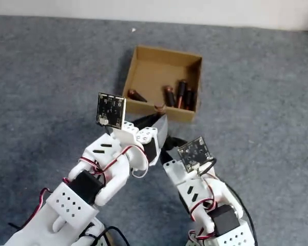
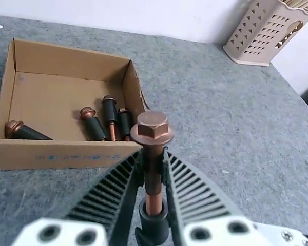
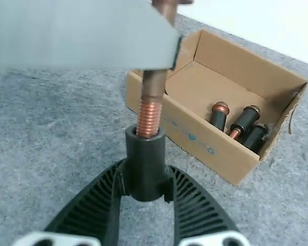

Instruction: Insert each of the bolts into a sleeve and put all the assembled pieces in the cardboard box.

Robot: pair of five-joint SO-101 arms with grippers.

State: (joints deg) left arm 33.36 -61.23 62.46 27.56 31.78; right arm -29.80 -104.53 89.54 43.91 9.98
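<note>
From above, two arms meet just before the near wall of the cardboard box [image 1: 154, 74], which sits toward the far edge of the table [image 1: 41, 77], about midway along it. Four assembled pieces [image 1: 180, 93] lie inside: one by the near left corner and three bunched by the near right corner. Each is a copper bolt in a black sleeve.

In the left wrist view, the left gripper [image 2: 151, 154] is clamped on the smooth shank of one bolt [image 2: 153, 128]. The bolt is copper with a flanged hex head and stands upright. Its lower end enters a black sleeve [image 2: 154, 223].

In the right wrist view, the right gripper [image 3: 145, 177] is closed around that single sleeve [image 3: 145, 159]. The sleeve is a plain black cylinder held upright above the table, just in front of the box. The bolt's threaded tip [image 3: 150, 115] is just inside its mouth. Three of the boxed pieces show here.
</note>
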